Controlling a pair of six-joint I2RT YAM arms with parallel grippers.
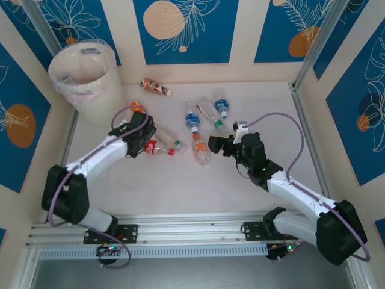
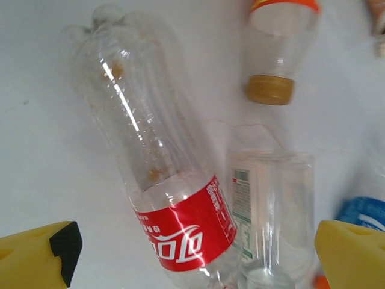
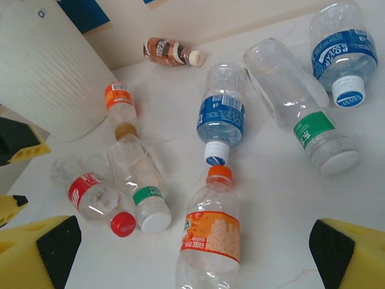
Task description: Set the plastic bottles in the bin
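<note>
Plastic bottles (image 1: 192,119) lie scattered on the white table (image 1: 180,189), clear and apparently empty. Nearest, the left gripper (image 1: 143,143), jaws spread wide, hangs over a red-labelled bottle (image 1: 159,147). The right gripper (image 1: 215,144), equally spread, grips nothing beside an orange-labelled bottle (image 1: 201,152). The bag-lined bin (image 1: 90,99) stands in the far left corner; I cannot make out its contents.
</note>
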